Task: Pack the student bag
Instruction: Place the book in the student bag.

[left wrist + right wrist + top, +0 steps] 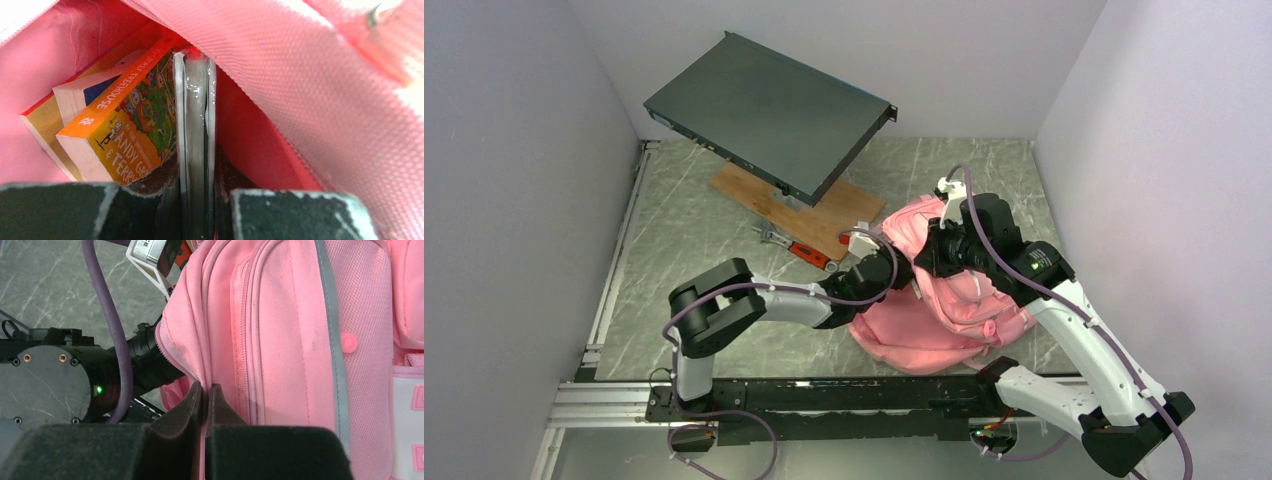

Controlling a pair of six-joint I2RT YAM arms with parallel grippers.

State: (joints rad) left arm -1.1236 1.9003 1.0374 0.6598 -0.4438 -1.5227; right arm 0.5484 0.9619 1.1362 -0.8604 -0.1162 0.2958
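Left wrist: with the left gripper (196,212) we clamp a thin book (195,100) inside the bag (310,85). Right gripper (205,405) pinches the bag's rim; a slip there could collapse the opening.

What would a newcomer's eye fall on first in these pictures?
The pink student bag lies right of centre on the table, and both tools are at it. Inside it, the left tool is closed on a thin grey book beside an orange paperback, while the right tool pinches the bag's zip edge. At the back, a dark flat rack unit stands over a wooden board.
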